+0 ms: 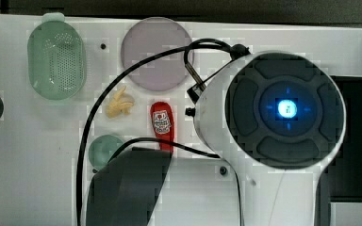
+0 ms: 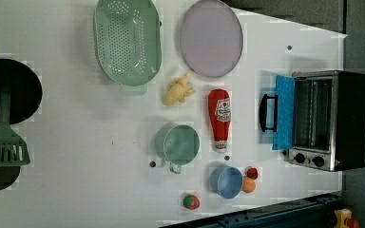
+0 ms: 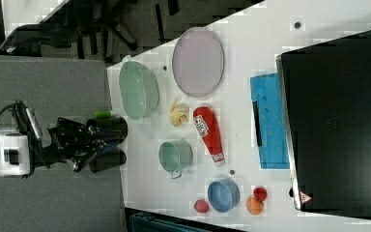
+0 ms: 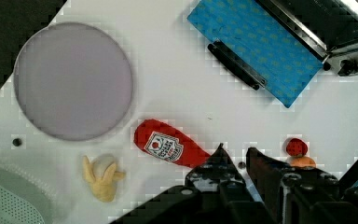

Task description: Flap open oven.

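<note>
With door (image 2: 284, 112) already flapped down on desk (image 2: 76, 142), oven (image 2: 330, 118) at left view's right. Pincer (image 4: 235, 156) narrow, empty, hovering high. Risk: descending blind, clipping ketchup (image 4: 168, 147) just below w/ fingertips.

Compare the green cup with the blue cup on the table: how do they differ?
The green cup looks larger than the blue cup. The green cup shows a handle; none is visible on the blue cup. A tomato and an orange lie beside the blue cup. Both stand upright, open-topped.
</note>
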